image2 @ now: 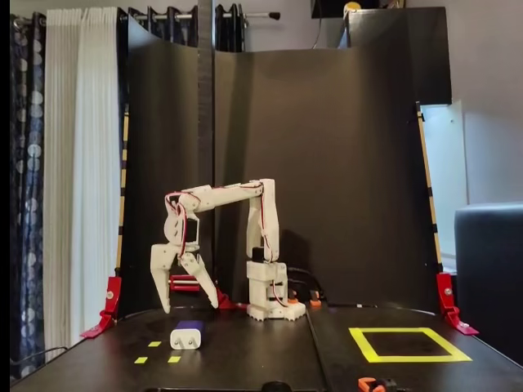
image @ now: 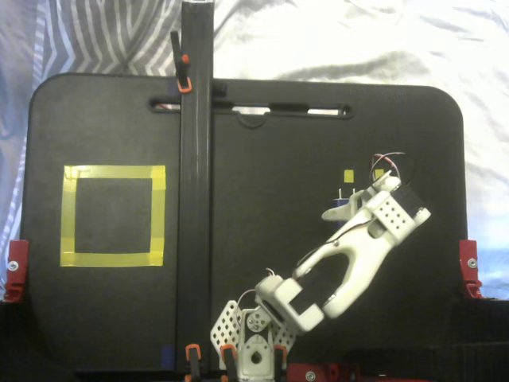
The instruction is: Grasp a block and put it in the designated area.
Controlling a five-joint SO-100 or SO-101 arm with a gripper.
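In the fixed view from the front, three small yellow squares point(image2: 156, 351) lie on the black table point(image2: 245, 359), down to the left of the pincer point(image2: 188, 306). The pincer hangs off the white arm point(image2: 229, 194) with its tips pointing down. Its two fingers are spread wide apart and nothing is between them. The block point(image2: 187, 335) sits on the table just below the pincer and closer to the camera. Its pale end faces the camera. The pincer is not touching it in this view. The arm's base point(image2: 274, 298) stands to the right of the pincer. Far to the right of the pincer is the area point(image2: 409, 344), a big square of yellow tape with nothing in it.

In the fixed view from above, the area point(image: 114, 215) is far to the left of the pincer point(image: 346, 208). The block point(image: 340, 205) peeks out beside the pincer, mostly hidden by the white arm point(image: 358, 247). Two yellow squares point(image: 348, 176) show just above it.
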